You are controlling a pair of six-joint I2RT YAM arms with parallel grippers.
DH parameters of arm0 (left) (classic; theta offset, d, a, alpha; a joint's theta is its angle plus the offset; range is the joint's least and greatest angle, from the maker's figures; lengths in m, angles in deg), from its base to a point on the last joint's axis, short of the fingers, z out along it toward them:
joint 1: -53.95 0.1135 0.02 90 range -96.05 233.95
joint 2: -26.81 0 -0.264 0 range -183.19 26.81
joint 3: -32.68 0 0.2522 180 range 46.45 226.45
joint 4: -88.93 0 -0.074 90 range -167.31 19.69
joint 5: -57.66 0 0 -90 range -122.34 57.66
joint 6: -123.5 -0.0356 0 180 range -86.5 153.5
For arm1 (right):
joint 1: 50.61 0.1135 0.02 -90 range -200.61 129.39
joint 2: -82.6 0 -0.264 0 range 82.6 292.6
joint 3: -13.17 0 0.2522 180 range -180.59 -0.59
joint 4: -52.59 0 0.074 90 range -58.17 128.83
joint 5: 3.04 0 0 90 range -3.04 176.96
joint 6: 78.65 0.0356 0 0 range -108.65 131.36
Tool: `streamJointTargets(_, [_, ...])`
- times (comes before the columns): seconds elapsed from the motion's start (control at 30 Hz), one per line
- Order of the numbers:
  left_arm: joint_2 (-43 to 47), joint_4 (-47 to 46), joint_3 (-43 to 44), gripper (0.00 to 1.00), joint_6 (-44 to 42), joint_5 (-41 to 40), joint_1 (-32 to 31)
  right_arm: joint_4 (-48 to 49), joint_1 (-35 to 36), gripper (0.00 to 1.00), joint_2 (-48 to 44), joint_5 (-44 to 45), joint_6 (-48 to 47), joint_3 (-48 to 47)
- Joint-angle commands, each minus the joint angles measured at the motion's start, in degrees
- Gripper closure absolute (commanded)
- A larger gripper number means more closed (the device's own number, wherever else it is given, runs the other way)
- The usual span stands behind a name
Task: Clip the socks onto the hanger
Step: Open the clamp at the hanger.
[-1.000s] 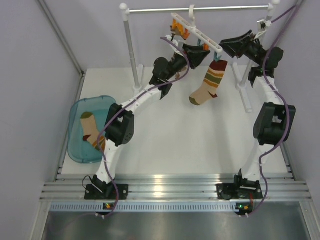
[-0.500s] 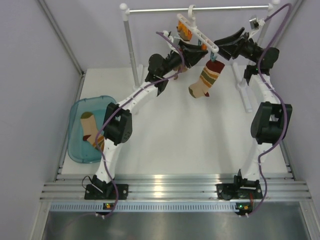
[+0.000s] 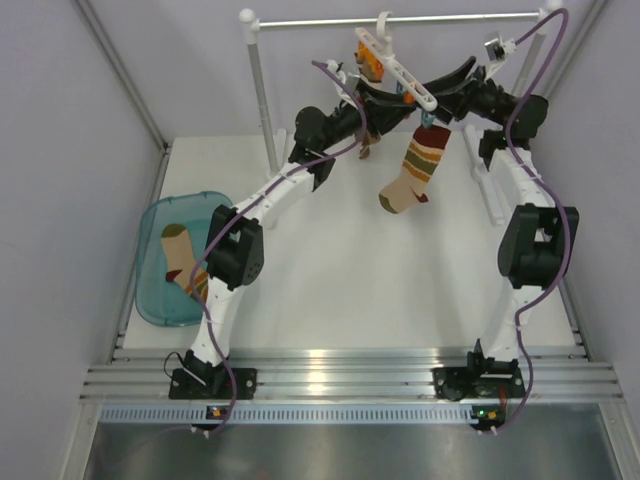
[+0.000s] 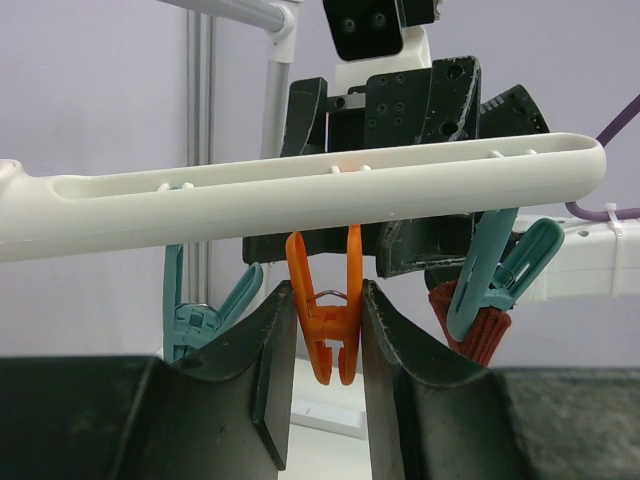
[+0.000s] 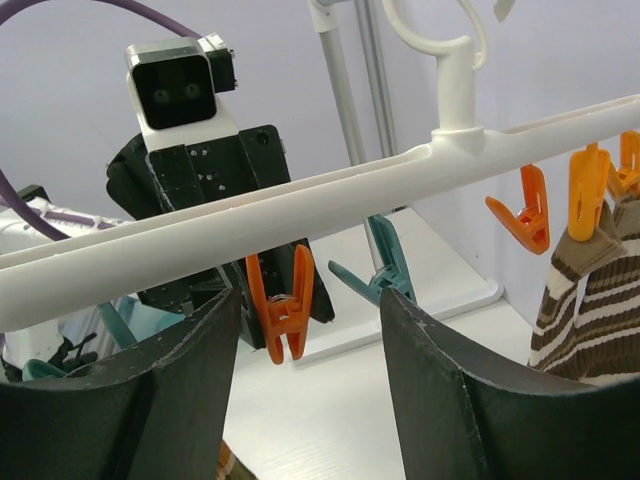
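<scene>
Hanger (image 4: 300, 200) hooked on rail (image 3: 450, 16); tan sock (image 3: 415, 170) hangs clipped at end near right arm; brown-white sock (image 5: 590, 300) clipped on orange clips farther along; another tan sock (image 3: 185, 262) lies in teal tray (image 3: 155, 300) on tabletop (image 3: 350, 280).

Left pincer (image 4: 325, 300) partly closed on free orange clip (image 4: 325, 345), one finger at each side; right pincer (image 5: 308, 300) partly open, empty, just under bar.

Step, by my judgement: readying clip for next sock; next move needs right pincer closed on orange clip, left pincer opened.
</scene>
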State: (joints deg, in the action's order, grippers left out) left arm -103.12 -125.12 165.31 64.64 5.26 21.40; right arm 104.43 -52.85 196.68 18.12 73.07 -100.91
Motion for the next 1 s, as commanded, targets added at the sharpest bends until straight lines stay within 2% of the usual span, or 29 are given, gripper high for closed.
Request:
streamJointTargets(0.0, [0.2, -3.43, 1.46, 0.75, 1.65, 4.41, -0.23, 4.01, 1.62, 0.42, 0.26, -0.68, -0.72, -4.27])
streamJointTargets(0.5, [-1.2, -2.64, 2.6, 0.75, 2.0, 5.37, -0.31, 4.45, 3.91, 0.42, 2.99, -0.68, 0.07, -7.0])
streamJointTargets(0.6, [-1.38, -2.55, 2.6, 0.74, 1.91, 5.55, -0.32, 4.62, 4.09, 0.46, 3.25, -0.6, 0.25, -7.18])
streamJointTargets(0.8, [-1.73, -2.37, 2.6, 0.74, 1.74, 5.64, -0.32, 4.27, 4.17, 0.65, 3.52, 0.19, 0.86, -7.88])
streamJointTargets(0.87, [-1.73, -2.2, 2.51, 0.73, 1.47, 5.55, -0.32, 4.27, 4.35, 0.8, 3.43, 0.37, 0.95, -7.97])
streamJointTargets(0.9, [-1.73, -2.11, 2.51, 0.72, 1.47, 5.38, -0.32, 4.01, 4.44, 0.92, 3.34, 0.46, 0.95, -7.97])
streamJointTargets(0.97, [-1.38, -1.76, 2.42, 0.65, 1.04, 4.94, -0.23, 3.83, 4.52, 1.0, 3.34, 0.55, 1.04, -8.06])
